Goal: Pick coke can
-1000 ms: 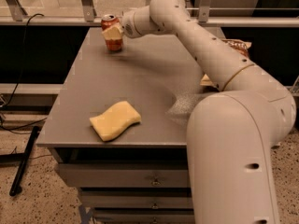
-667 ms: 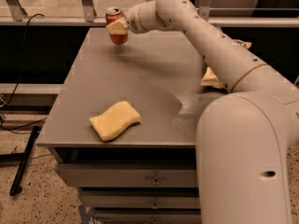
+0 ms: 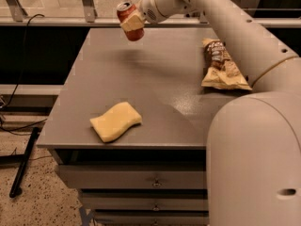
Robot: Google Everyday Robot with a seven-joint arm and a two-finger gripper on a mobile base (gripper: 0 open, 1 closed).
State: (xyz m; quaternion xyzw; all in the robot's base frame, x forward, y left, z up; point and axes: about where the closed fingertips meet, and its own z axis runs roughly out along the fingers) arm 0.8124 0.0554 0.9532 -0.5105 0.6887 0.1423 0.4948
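The pincer [image 3: 132, 22] hangs in the air over the far left part of the grey surface [image 3: 164, 95], closed on the coke can [image 3: 125, 11] - one pale finger pad [image 3: 133, 21] lies across the can's red side, so the pincer is narrow and holding it. The can is clear of the surface, not touching it, and it leans a little, with its silver top rim turned up and toward the left. Below it, a faint shadow [image 3: 136, 55] falls on the bare surface. The white arm [image 3: 235, 29] reaches from the near right, where its bulky base fills the corner, up and across to the far left, where the wrist meets the pincer. A yellow sponge [image 3: 116, 121] lies flat near the near left edge of the surface, well apart from the can. A chip bag [image 3: 221, 65] - tan and brown, crumpled - lies on the right side of the surface, just beside the arm. Under the surface sits a stack of grey drawers [image 3: 155, 182].
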